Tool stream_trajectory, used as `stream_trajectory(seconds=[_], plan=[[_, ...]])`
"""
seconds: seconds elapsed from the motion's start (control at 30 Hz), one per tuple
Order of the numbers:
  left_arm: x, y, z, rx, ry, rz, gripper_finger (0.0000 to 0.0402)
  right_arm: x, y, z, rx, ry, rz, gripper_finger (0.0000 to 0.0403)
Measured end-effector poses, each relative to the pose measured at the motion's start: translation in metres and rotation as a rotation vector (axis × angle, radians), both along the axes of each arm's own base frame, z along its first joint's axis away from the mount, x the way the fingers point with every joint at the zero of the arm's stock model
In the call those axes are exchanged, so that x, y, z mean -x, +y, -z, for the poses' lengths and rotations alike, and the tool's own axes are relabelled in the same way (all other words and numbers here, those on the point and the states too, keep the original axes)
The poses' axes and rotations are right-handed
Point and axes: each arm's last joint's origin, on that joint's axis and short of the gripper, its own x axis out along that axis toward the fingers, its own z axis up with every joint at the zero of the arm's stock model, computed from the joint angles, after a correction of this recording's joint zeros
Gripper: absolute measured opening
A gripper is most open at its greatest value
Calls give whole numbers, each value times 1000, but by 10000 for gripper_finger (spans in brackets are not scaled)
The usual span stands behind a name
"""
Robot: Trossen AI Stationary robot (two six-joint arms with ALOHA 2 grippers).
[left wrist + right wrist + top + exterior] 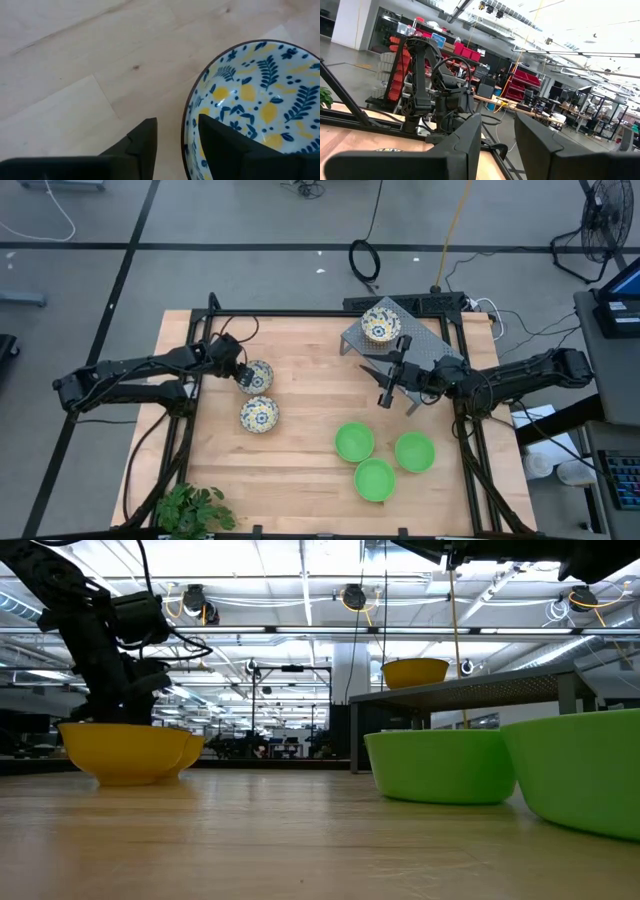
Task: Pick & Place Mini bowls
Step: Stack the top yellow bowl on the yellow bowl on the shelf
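Left gripper straddles the rim of a white floral-patterned ceramic mini bowl, one finger inside, one outside, not yet closed on it. Thin rim (glazed, likely slick): bowl may tilt or slip on lifting.

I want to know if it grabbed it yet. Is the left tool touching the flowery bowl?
Cannot tell. In the left wrist view the left tool straddles the rim of the flowery bowl, one finger inside and one outside, but a thin gap may remain.

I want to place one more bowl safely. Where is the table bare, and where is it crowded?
Bare: the wood between the floral bowl and the green bowls, and the near strip beside the plant. Crowded: around the rack and right gripper.
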Motion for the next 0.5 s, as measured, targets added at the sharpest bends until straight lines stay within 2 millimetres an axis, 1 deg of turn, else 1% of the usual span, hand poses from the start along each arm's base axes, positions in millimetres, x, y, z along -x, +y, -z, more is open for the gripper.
stream_trajectory(seconds=[0.2, 0.5], plan=[[0, 0, 0, 1, -1, -2, 133, 0, 0, 0, 0, 0, 0, 105], [0, -1, 1, 30, -8, 19, 131, 0, 0, 0, 0, 0, 0, 105]])
